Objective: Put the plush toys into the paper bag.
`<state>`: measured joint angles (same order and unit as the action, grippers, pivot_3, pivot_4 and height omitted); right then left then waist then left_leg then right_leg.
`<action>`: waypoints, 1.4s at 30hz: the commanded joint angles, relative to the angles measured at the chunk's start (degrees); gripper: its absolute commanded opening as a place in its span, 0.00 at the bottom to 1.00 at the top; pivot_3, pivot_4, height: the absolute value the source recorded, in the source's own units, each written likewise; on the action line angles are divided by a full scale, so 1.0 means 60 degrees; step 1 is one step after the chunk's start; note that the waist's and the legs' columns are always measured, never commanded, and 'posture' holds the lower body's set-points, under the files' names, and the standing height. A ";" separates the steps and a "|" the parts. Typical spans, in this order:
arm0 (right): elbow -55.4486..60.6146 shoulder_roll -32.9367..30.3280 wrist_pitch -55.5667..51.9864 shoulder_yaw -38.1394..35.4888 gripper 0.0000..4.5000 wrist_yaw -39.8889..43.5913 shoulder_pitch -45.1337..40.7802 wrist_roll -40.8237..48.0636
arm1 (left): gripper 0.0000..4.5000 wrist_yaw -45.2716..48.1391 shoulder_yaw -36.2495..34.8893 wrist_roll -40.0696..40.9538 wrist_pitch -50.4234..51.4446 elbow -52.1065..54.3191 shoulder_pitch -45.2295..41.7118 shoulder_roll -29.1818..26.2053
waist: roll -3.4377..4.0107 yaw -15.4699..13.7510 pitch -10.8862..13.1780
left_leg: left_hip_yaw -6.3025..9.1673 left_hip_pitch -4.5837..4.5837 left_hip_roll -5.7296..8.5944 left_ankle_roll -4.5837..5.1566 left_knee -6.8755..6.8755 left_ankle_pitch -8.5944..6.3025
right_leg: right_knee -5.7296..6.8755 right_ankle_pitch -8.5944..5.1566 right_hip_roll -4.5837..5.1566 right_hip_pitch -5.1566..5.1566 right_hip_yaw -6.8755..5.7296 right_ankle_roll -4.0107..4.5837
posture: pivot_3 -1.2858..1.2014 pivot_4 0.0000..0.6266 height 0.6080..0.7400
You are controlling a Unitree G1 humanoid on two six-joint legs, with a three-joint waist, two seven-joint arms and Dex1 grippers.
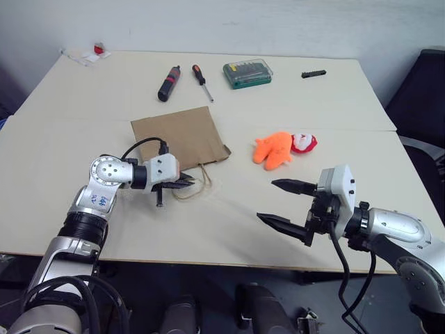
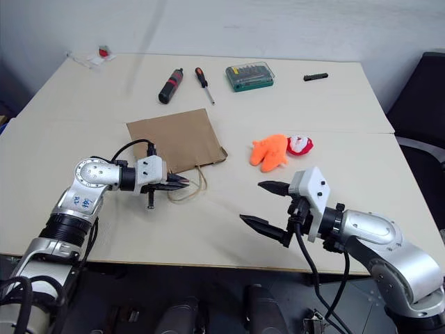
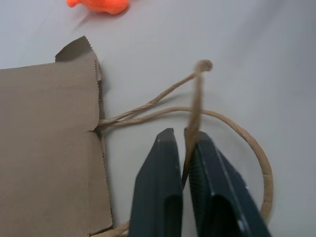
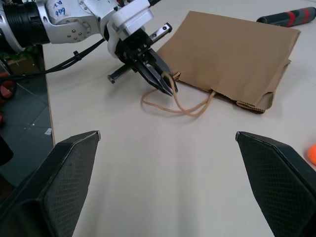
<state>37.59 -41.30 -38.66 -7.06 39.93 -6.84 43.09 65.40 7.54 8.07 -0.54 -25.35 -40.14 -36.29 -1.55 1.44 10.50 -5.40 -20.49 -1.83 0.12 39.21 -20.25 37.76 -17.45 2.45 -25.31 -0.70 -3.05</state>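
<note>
The brown paper bag (image 1: 179, 136) lies flat on the table, its cord handles (image 1: 198, 186) spilling toward the near edge. My left gripper (image 1: 189, 181) is at the bag's mouth and is shut on one handle cord (image 3: 197, 89), which runs up between its fingers. The orange plush toy (image 1: 273, 148) lies to the right of the bag, with the small red and white plush toy (image 1: 304, 142) touching its right side. My right gripper (image 1: 265, 200) hovers open and empty, nearer than the toys and pointing left toward the bag.
At the back of the table (image 1: 229, 229) lie a black and red electric screwdriver (image 1: 169, 83), a hand screwdriver (image 1: 202, 82), a green bit case (image 1: 247, 73) and a small black part (image 1: 313, 73). A black chair (image 1: 424, 97) stands on the right.
</note>
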 commanded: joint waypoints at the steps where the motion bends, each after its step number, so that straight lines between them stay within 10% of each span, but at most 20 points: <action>1: -0.0121 0.0259 0.0227 0.0121 0.96 -0.0249 -0.0355 -0.0199 | 0.00 0.0046 -0.1264 0.2145 0.3240 0.1294 -0.0729 -0.0002 | -0.0001 0.0016 0.0001 | 0.0001 -0.0004 -0.0001 -0.0002 0.0001 0.0002 | 0.0006 0.0000 -0.0001 -0.0004 0.0000 0.0000 | 0.52 0.24 1.00; 15: -0.4915 0.3655 0.1678 0.2917 0.01 -0.0849 -0.4604 -0.3066 | 0.00 -0.2403 -0.3080 0.5063 0.7895 0.4318 -0.0584 0.0903 | 0.0000 0.0047 0.0000 | 0.0001 -0.0003 0.0005 -0.0018 0.0009 0.0017 | 0.0035 0.0000 0.0002 -0.0016 0.0007 0.0000 | 0.52 0.24 1.00; 33: -1.1108 0.5148 0.4341 0.5716 0.01 0.1442 -0.7025 -0.7041 | 0.00 -0.3930 -0.3757 0.7154 0.9083 0.5780 -0.0560 0.1398 | 0.0001 0.0148 0.0000 | 0.0005 -0.0010 0.0003 -0.0024 0.0005 0.0021 | 0.0036 0.0000 0.0006 -0.0020 -0.0001 0.0000 | 0.52 0.24 1.00; 42: -1.2926 0.6195 0.4141 0.4455 0.01 0.2531 -0.8431 -0.6174 | 0.00 -0.3379 -0.2901 0.7186 0.9143 0.6671 -0.0072 0.1019 | 0.0002 0.0370 0.0001 | 0.0009 -0.0003 -0.0001 -0.0046 -0.0006 0.0033 | 0.0039 0.0000 0.0002 -0.0020 -0.0003 0.0001 | 0.52 0.24 1.00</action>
<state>-40.46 -5.32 -11.94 22.48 53.40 -55.86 2.62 44.21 -9.94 50.53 55.51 12.45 -40.67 -29.59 -1.53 3.66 10.51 -5.34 -20.50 -1.84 -0.16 39.17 -20.05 38.00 -17.45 2.46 -25.43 -0.72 -3.05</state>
